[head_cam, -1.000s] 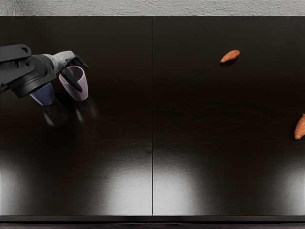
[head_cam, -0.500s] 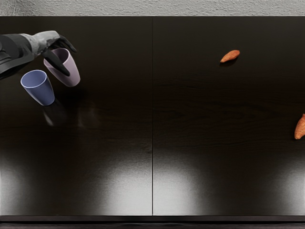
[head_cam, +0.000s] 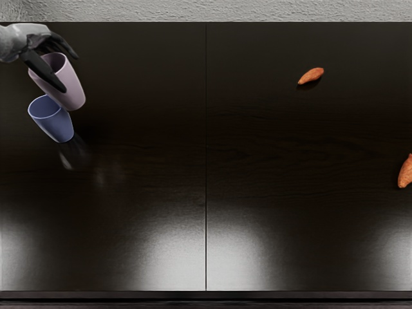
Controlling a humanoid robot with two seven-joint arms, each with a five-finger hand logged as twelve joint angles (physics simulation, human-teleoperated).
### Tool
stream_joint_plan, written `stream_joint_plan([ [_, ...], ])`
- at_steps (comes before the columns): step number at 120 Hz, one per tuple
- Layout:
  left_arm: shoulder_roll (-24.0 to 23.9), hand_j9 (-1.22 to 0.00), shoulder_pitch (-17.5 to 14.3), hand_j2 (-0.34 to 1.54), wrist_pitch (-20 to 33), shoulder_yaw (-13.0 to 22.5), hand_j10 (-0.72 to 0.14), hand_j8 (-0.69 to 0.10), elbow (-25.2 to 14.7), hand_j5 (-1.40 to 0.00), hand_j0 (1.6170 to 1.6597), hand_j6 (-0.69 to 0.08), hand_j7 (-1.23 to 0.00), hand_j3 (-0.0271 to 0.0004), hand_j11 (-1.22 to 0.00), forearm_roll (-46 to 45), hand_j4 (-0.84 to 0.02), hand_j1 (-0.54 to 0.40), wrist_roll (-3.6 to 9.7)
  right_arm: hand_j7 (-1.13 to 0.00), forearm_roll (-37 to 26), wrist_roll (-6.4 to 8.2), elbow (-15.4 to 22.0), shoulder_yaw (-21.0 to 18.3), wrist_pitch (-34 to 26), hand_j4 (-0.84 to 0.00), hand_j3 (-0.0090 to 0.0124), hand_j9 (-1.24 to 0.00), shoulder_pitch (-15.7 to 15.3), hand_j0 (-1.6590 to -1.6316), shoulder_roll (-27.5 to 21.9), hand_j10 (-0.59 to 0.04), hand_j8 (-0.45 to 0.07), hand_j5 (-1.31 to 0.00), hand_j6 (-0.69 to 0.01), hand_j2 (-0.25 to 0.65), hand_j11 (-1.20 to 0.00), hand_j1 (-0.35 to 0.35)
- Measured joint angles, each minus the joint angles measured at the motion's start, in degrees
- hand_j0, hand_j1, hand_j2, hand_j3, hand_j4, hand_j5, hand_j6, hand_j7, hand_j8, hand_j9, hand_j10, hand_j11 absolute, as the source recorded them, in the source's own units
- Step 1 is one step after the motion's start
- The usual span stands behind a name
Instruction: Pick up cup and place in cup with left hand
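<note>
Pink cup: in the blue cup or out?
Out: the left hand holds the pink cup, its base visible outside the blue cup.

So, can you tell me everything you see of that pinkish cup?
The pinkish cup is a plain, smooth tumbler, no handle showing, perhaps plastic, tapering from its wide open rim to a narrower base. The left hand holds it near the rim, one dark finger lying across its outside. Its rim faces the picture's upper left, and its lower part overlaps the blue cup in this view; whether the two touch, I can't tell.
</note>
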Motion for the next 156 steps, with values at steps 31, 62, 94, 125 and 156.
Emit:
stream_joint_plan([
  [31,1.74,-0.66,-1.31,0.12,-2.51,-0.08,-0.256,-0.225,-1.37,-0.67,1.6524,-0.344,-0.67,0.0,-0.65,0.07,-0.44,-0.163,1.49,-0.02,0.0,0.0,0.0,0.0,0.0,-0.017,0.0,-0.02,0.0,-1.6581,0.0,-0.017,-0.017,-0.02,-0.017,-0.003,-0.02,-0.329],
  [62,4.73,-0.65,-1.32,0.12,-2.72,0.19,-0.274,-0.242,-1.35,-0.66,1.653,-0.372,-0.66,0.0,-0.64,1.8,-0.443,-0.148,1.63,-0.02,0.0,0.0,0.0,0.0,0.0,-0.017,0.0,-0.02,0.0,-1.6581,0.0,-0.017,-0.017,-0.02,-0.017,-0.003,-0.02,-0.329],
  [94,5.25,-0.65,-1.06,0.11,-2.16,0.21,-0.295,-0.26,-1.05,-0.65,1.6532,-0.391,-0.65,0.0,-0.64,3.46,-0.449,-0.137,1.59,-0.02,0.0,0.0,0.0,0.0,0.0,-0.017,0.0,-0.02,0.0,-1.6581,0.0,-0.017,-0.017,-0.02,-0.017,-0.003,-0.02,-0.329],
  [125,5.08,-0.66,-0.14,0.11,-0.6,0.14,-0.289,-0.252,-0.66,-0.65,1.6528,-0.382,-0.67,0.0,-0.64,6.0,-0.448,-0.146,1.53,-0.02,0.0,0.0,0.0,0.0,0.0,-0.017,0.0,-0.02,0.0,-1.6581,0.0,-0.017,-0.017,-0.02,-0.017,-0.003,-0.02,-0.329],
  [156,5.08,-0.66,0.16,0.13,1.49,-0.01,-0.285,-0.248,-0.57,-0.65,1.6526,-0.378,-0.67,0.0,-0.64,7.15,-0.447,-0.148,1.44,-0.02,0.0,0.0,0.0,0.0,0.0,-0.017,0.0,-0.02,0.0,-1.6581,0.0,-0.017,-0.017,-0.02,-0.017,-0.003,-0.02,-0.329],
])
